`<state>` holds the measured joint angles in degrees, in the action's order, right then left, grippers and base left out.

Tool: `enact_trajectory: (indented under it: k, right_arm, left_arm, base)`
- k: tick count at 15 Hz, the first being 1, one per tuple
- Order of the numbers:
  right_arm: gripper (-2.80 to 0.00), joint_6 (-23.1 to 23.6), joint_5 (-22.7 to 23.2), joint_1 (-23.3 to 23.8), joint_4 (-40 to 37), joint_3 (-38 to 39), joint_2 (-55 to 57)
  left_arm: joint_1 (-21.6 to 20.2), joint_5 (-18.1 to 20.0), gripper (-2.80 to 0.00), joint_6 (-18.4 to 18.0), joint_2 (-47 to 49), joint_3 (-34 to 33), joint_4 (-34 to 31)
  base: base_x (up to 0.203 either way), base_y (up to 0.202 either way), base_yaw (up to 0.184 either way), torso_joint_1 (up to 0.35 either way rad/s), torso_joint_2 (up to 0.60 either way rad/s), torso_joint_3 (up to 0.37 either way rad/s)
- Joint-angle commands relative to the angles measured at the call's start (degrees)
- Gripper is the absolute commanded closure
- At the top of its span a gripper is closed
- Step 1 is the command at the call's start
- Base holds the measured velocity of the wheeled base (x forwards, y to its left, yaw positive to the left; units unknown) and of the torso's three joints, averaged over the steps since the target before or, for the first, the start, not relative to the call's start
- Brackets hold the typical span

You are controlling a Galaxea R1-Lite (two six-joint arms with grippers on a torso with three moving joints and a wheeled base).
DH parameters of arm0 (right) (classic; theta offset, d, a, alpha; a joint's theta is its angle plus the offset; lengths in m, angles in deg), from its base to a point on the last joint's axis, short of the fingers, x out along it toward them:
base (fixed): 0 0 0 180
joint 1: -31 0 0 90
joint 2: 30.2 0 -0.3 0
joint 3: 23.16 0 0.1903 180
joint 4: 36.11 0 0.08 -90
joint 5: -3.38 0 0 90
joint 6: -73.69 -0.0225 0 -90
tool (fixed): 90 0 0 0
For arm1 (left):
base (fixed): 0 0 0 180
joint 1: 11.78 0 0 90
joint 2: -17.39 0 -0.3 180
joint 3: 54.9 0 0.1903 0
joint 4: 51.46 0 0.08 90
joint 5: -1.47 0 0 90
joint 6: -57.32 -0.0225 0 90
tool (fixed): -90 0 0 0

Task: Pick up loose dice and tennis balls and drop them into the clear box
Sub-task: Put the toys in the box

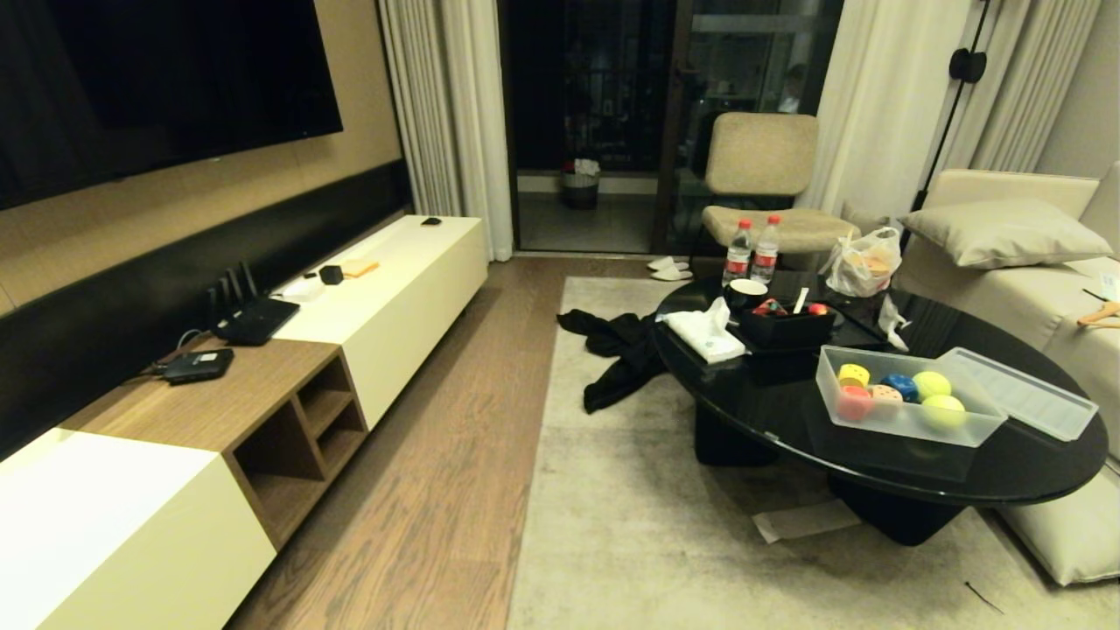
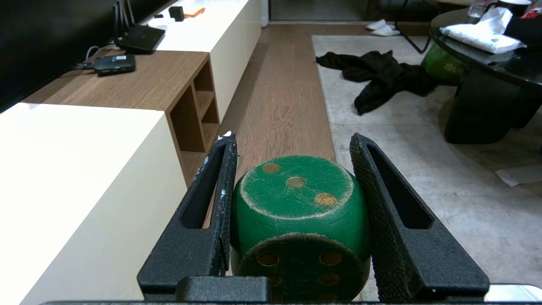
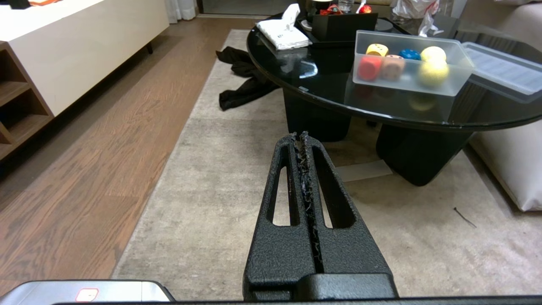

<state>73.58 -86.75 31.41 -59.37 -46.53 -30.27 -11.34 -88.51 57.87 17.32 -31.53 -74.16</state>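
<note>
Nearly finished, by the look of things. On the black oval coffee table (image 1: 1006, 472), at about three o'clock in the head view, sits the clear box (image 1: 906, 422), open, lid (image 1: 1019, 404) lying just beside at its three o'clock. Inside already: two tennis balls (image 1: 933, 385), fuzzy yellow-green, plus yellow, blue, red and tan dice (image 1: 854, 402). Left to do, apparently: one green die (image 2: 300, 224), scuffed, rounded at the edges, three tan pips on top, pinched between the jaws of the left gripper (image 2: 292, 178), well apart from the box. Right gripper (image 3: 303, 142) idle over the rug, jaws pressed together, holding nothing.
</note>
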Motion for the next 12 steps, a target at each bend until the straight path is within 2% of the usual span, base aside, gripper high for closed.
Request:
enact_trajectory:
  k: [1, 12]
  right_arm:
    - [0.00, 0.02, 0.04, 0.02, 0.07, 0.00, 0.07]
    - [0.00, 0.02, -0.03, -0.06, 0.07, 0.00, 0.07]
  left_arm:
    - [0.00, -0.02, 0.00, 0.06, -0.01, -0.09, 0.04]
    - [0.00, -0.02, 0.00, 0.06, -0.01, -0.09, 0.04]
  base:
    - [0.000, 0.000, 0.000, 0.000, 0.00, 0.000]
    - [0.000, 0.000, 0.000, 0.000, 0.00, 0.000]
